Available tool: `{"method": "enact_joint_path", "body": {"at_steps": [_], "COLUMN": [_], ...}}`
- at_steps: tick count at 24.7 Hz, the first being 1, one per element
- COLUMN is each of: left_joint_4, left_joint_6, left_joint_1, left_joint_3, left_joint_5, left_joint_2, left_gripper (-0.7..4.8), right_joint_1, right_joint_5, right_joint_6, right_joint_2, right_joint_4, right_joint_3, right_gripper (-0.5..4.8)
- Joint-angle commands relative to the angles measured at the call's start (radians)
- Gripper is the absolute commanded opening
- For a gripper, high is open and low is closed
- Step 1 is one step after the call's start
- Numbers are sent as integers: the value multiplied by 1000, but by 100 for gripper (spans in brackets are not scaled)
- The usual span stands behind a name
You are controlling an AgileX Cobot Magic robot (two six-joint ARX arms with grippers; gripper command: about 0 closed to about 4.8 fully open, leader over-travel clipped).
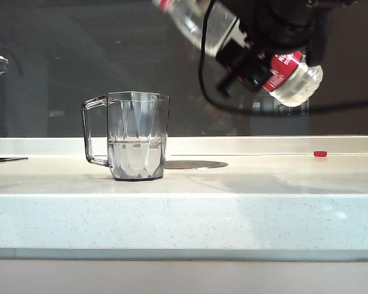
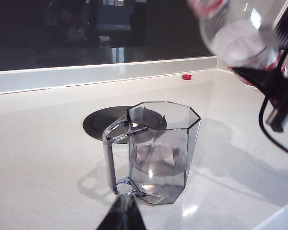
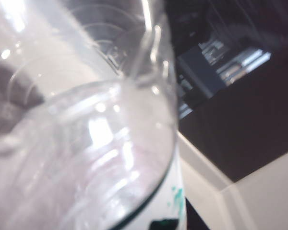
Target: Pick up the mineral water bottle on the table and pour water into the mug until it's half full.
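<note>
The mug stands on the table, handle to the left, with water up to about half its height. High above it, my right gripper is shut on the mineral water bottle. The bottle is tilted, with its red-ringed neck up left over the mug's right rim and its base down right. In the left wrist view the mug sits just beyond my left gripper, which is shut and empty, and the bottle hangs above. The bottle fills the right wrist view.
A small red cap lies at the back right of the table. A dark round disc is set into the top behind the mug. A black cable hangs from the right arm. A raised ledge runs along the back.
</note>
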Motion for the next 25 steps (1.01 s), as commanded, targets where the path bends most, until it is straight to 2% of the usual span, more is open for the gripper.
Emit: {"method": "enact_joint_path", "body": {"at_steps": [1, 4, 7, 14, 21, 25], "left_joint_4": [13, 13, 13, 13, 13, 13], "left_joint_6": [-3, -3, -3, -3, -3, -3], "left_joint_1": [2, 2, 2, 2, 2, 2], "left_joint_3": [2, 2, 2, 2, 2, 2], "left_joint_5": [4, 4, 4, 4, 4, 4], "left_joint_2": [0, 0, 0, 0, 0, 0], "left_gripper": [-4, -4, -4, -4, -4, -4], "right_joint_1": [1, 1, 1, 1, -2, -11], "right_joint_5": [8, 27, 27, 18, -27, -52], "right_joint_6": [162, 288, 479, 793, 994, 1018], "right_joint_2": [-9, -10, -21, -23, -21, -2], "right_joint_4": [155, 265, 271, 268, 165, 124], "right_joint_3": [10, 9, -1, -82, -149, -158], "right_gripper": [269, 269, 269, 268, 269, 268]}}
